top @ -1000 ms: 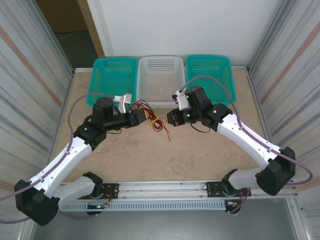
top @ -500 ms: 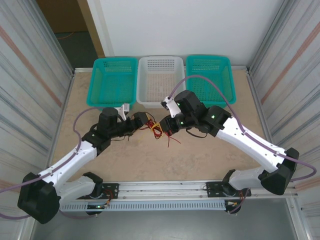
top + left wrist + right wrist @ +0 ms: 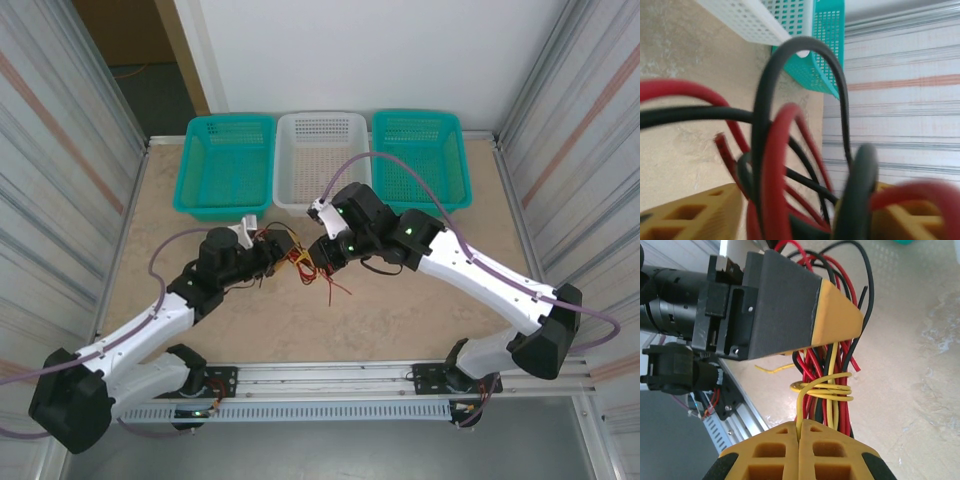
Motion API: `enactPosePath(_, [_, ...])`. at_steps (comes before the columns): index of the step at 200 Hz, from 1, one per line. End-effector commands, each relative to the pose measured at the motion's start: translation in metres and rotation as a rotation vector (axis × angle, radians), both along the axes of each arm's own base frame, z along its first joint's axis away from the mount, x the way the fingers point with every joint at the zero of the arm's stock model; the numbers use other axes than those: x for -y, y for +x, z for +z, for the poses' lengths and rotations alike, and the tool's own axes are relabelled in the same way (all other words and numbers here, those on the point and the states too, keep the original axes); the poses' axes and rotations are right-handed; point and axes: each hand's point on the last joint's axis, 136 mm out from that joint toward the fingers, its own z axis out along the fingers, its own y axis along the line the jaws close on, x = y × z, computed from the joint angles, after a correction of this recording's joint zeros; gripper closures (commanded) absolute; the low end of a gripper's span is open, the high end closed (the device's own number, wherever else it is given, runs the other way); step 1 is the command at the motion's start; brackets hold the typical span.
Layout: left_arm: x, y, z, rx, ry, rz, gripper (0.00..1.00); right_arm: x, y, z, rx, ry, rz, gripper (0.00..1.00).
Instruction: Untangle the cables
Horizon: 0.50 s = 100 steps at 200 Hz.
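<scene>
My right arm has drawn in toward my left since the earlier frame, bringing the cables a little further from the white basket.

Top view: my left gripper and right gripper meet at the bundle, near the basket's front.

Left wrist: my jaws stand apart, with red and black loops loose between them.

Right wrist: my jaws are together, clamped on the end of the yellow tie, which is wound round the bundle.

Judgement: nothing is separated yet. The tie and every strand remain to be dealt with.
</scene>
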Motion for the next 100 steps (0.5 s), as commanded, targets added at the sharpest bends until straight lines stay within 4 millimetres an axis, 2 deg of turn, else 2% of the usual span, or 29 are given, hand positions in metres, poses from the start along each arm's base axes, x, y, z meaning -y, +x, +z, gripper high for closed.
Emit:
enactPosePath(1, [-0.001,0.006,0.015,0.031,-0.017,0.029,0.52,-0.012,-0.004,0.024,0.056,0.076,0.046,1.0])
enactPosePath(30, [0.005,0.007,0.012,0.024,-0.024,0.003,0.81,-0.009,-0.005,0.023,0.054,0.083,0.033,1.0])
enactPosePath(55, [0.006,0.006,0.01,0.017,-0.015,-0.004,1.0,-0.003,0.0,0.023,0.065,0.074,-0.004,1.0])
enactPosePath(73, [0.003,0.006,0.012,0.022,-0.004,-0.003,1.0,0.007,0.007,0.018,0.064,0.052,-0.049,1.0])
enactPosePath(100, [-0.002,0.006,0.022,0.046,-0.002,-0.004,1.0,0.036,0.03,0.006,0.03,0.029,-0.178,1.0])
